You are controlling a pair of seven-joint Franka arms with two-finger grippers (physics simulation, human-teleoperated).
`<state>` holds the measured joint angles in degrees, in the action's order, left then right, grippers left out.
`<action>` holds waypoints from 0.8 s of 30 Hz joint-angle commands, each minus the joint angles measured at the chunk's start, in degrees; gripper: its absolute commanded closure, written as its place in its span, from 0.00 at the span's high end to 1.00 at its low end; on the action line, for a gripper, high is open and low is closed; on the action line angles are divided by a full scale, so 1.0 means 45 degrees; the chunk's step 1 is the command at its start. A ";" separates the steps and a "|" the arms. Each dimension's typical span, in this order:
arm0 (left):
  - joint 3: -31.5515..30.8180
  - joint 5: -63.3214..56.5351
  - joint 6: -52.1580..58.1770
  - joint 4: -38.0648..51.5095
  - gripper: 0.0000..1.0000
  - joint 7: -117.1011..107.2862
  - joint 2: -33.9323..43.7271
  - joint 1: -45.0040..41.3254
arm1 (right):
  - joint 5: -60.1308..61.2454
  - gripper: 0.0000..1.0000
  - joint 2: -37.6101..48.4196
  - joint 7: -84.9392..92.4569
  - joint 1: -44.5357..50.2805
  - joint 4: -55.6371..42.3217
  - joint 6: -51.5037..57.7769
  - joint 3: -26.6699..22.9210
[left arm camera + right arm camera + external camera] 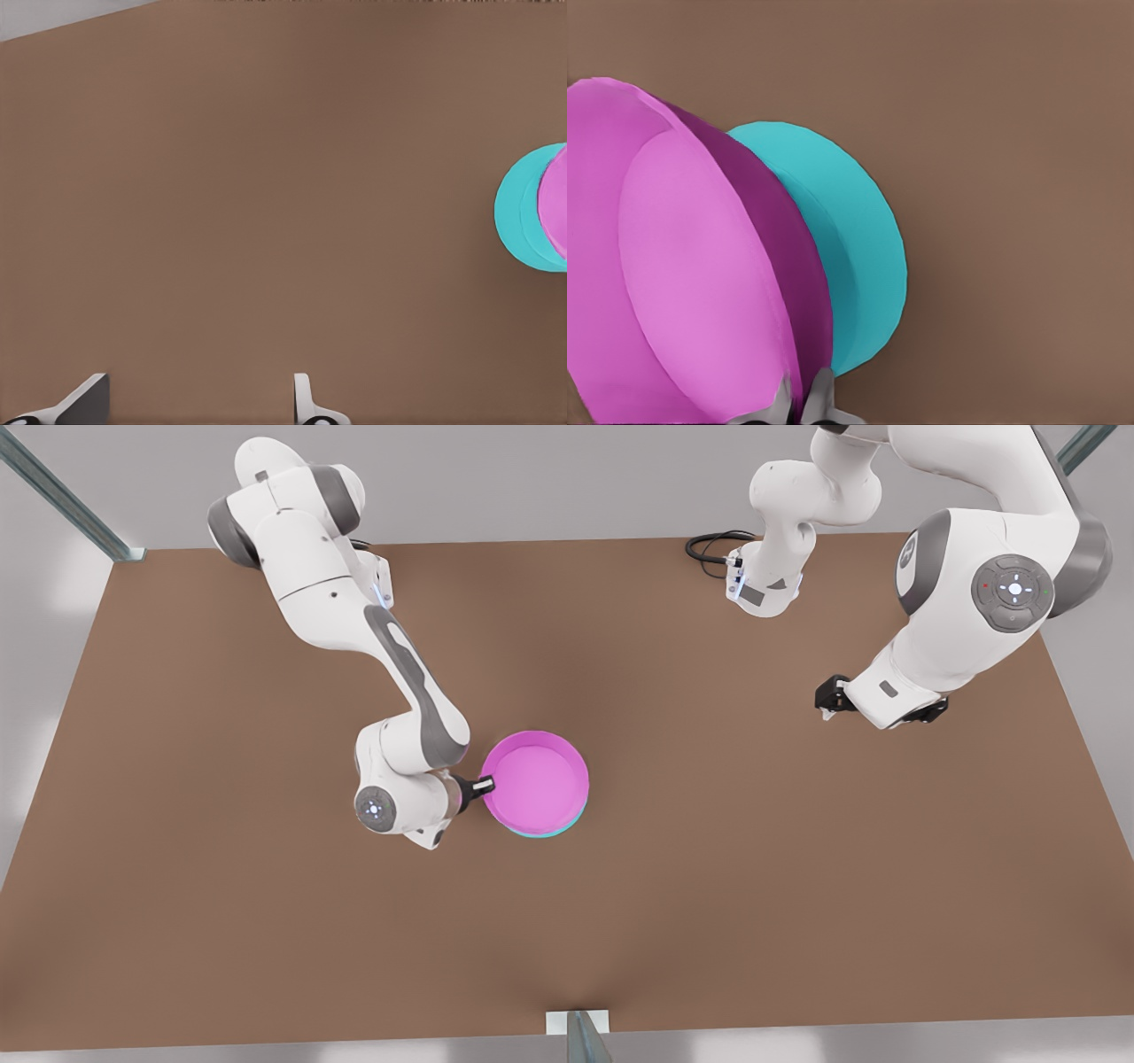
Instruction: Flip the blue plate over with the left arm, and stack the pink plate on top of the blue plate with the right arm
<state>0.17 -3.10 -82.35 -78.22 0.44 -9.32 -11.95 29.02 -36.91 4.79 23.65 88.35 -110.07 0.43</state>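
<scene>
The pink plate lies open side up over the blue plate, which shows as a thin cyan crescent under its near edge. My right gripper, on the arm at the front view's left, is shut on the pink plate's rim. In the right wrist view the fingertips pinch the pink plate, with the blue plate behind it. I cannot tell whether the plates touch. My left gripper waits open at the front view's right, far from both. The left wrist view has its gripper, the blue plate and the pink plate.
The brown table carries both arms' bases at the back. A black cable loops near the back edge. Metal posts stand at the corners and one at the front edge.
</scene>
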 commanded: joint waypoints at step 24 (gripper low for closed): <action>0.0059 0.0299 -0.0039 0.0000 1.00 -0.0117 0.0020 0.0019 | -0.7191 1.00 0.5665 -0.1553 -0.4024 -0.1937 0.6394 -0.0798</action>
<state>0.49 -2.20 -82.45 -78.22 -0.09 -9.25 -11.92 -3.26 -12.47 -2.20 5.32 77.28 -81.00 -3.44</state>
